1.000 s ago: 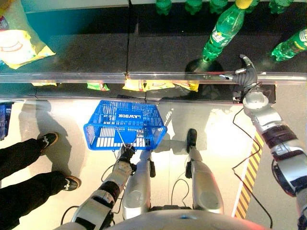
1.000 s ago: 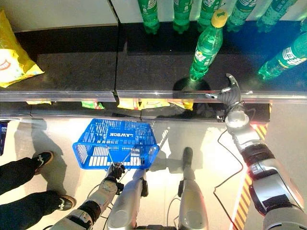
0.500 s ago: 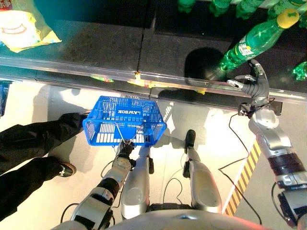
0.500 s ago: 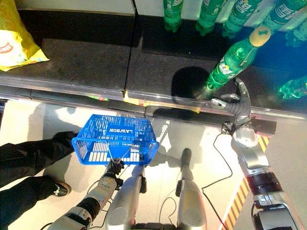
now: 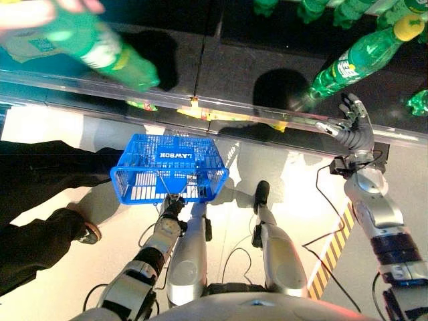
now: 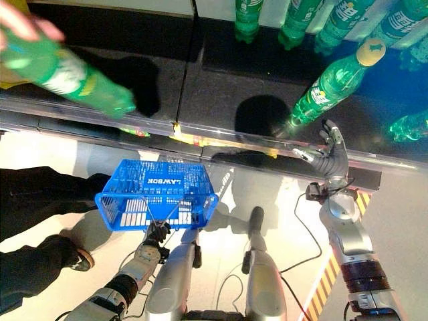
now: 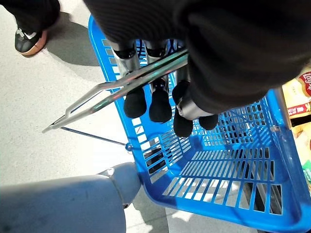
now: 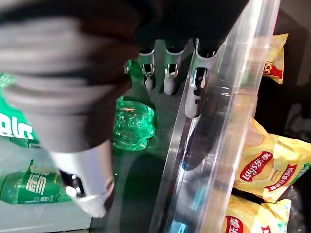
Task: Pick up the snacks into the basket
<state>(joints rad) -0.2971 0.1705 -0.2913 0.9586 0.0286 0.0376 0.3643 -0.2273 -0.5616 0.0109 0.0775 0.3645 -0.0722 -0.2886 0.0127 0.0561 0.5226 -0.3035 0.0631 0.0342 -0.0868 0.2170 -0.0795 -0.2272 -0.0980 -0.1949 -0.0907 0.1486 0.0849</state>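
Your snacks (image 8: 265,165) are yellow, glossy crinkled bags lying on the lower shelf behind the clear plastic rail (image 8: 228,111); your right wrist view shows three of them, flat and overlapping, and their long axis cannot be judged because each is partly hidden. From the head views you see their yellow edges (image 5: 200,114) under the shelf lip, directly above the basket.

Your basket (image 5: 168,167) is one blue plastic lattice tub, rectangular, open side up, long axis running left to right, hanging over the floor just below the shelf. It holds nothing inside. Your left hand (image 7: 155,97) has its dark-tipped fingers curled round the thin metal wire handle (image 7: 121,90), carrying the basket.

Your right hand (image 5: 353,127) sits at the shelf edge beside the rail, fingers straight and spread, holding nothing. Just beyond it stands one green plastic bottle (image 5: 358,57) with a yellow cap, leaning, on the dark upper shelf (image 5: 227,60). A row of green bottles (image 6: 294,20) lines the back of that shelf.

At the far left, a person's hand (image 6: 20,23) holds another green bottle (image 6: 70,73) tilted over the shelf; the person's dark trouser legs (image 5: 40,227) stand left of the basket.
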